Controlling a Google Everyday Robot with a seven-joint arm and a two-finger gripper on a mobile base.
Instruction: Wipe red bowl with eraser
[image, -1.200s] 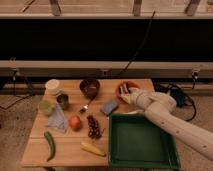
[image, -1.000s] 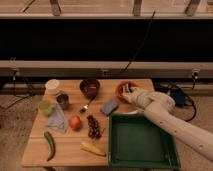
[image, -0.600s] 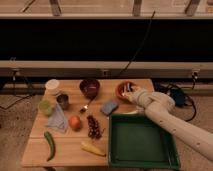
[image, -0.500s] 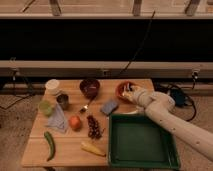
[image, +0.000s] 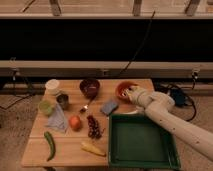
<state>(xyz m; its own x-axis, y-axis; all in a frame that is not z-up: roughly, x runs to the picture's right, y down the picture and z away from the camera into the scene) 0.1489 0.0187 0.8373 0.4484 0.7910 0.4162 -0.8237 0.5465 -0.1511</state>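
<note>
The red bowl (image: 123, 89) stands at the back right of the wooden table (image: 65, 150). My gripper (image: 131, 93) is at the end of the white arm (image: 170, 119), which reaches in from the right. It is above the bowl at its right side and covers part of the rim. No eraser shows in the gripper, and I cannot tell whether it holds one.
A green tray (image: 142, 141) fills the front right. A grey-blue pad (image: 109, 107) lies left of the bowl. A dark bowl (image: 90, 87), white cup (image: 52, 86), metal cup (image: 63, 101), green cup (image: 45, 107), cloth (image: 57, 120), orange (image: 75, 122), grapes (image: 93, 127), banana (image: 93, 148) and green pepper (image: 50, 145) are also there.
The gripper has shifted slightly to the right above the red bowl. Nothing else on the table has moved.
</note>
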